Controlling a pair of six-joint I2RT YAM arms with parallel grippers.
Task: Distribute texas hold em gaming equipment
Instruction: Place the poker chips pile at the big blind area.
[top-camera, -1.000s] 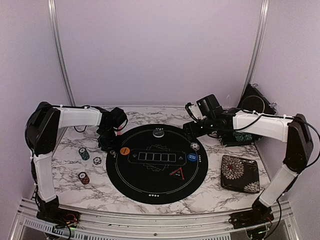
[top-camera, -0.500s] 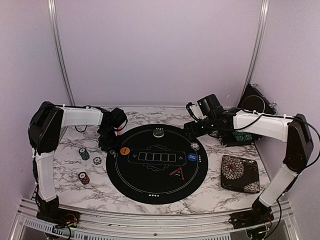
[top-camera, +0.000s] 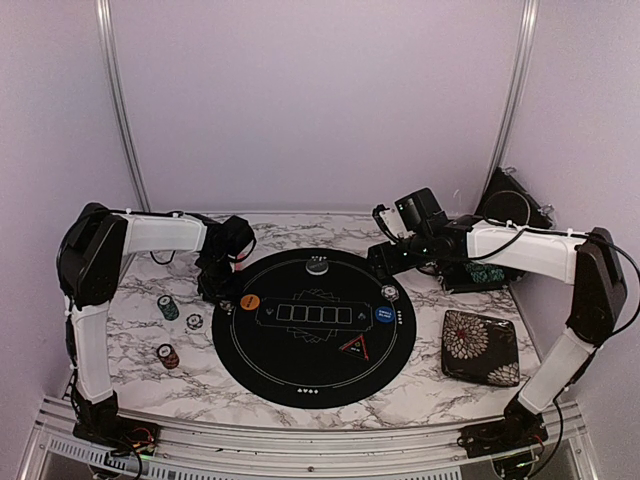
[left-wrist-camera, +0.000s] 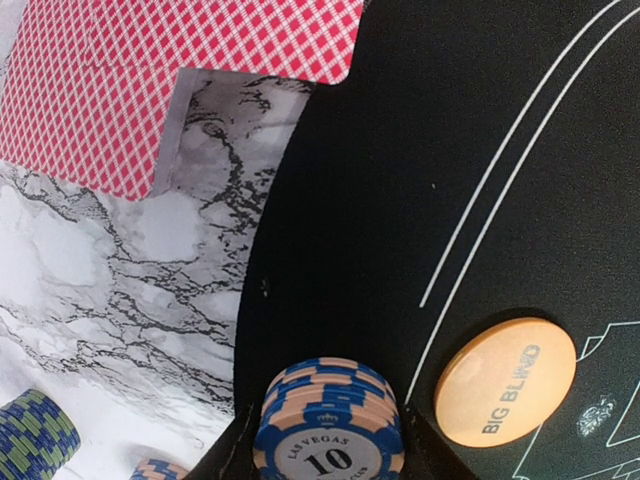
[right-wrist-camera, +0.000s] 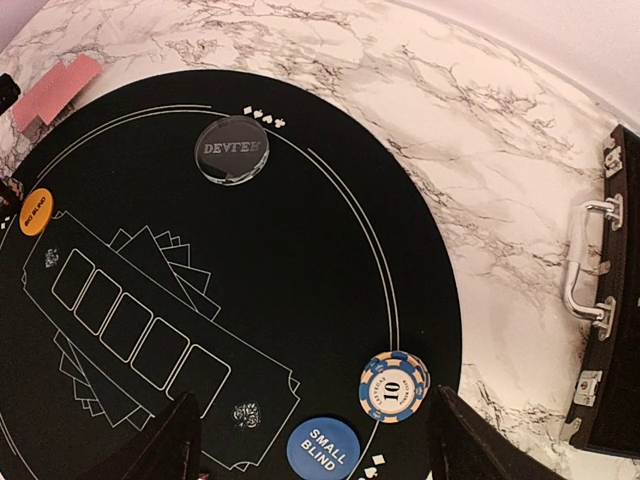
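Observation:
My left gripper (top-camera: 220, 292) is at the left rim of the round black mat (top-camera: 300, 375). In the left wrist view its fingers (left-wrist-camera: 225, 458) press both sides of a blue-and-peach chip stack (left-wrist-camera: 330, 425) that stands on the mat's edge. The orange big blind button (left-wrist-camera: 505, 380) lies just right of it, and pink-red cards (left-wrist-camera: 150, 80) lie beyond. My right gripper (top-camera: 385, 268) hangs open and empty (right-wrist-camera: 315, 450) above the mat's right side. Below it are another blue chip stack (right-wrist-camera: 393, 386) and the blue small blind button (right-wrist-camera: 323, 450). The black triangle marker (top-camera: 357, 347) lies on the mat.
A teal chip stack (top-camera: 168, 306), a white one (top-camera: 194, 321) and a red one (top-camera: 168, 355) stand on the marble left of the mat. A dealer button (top-camera: 317, 266) is at the mat's far edge. A floral case (top-camera: 480, 347) lies at the right, with a black case (top-camera: 515, 205) behind.
The left arm has shifted very slightly at the mat's left rim. The right arm has not moved.

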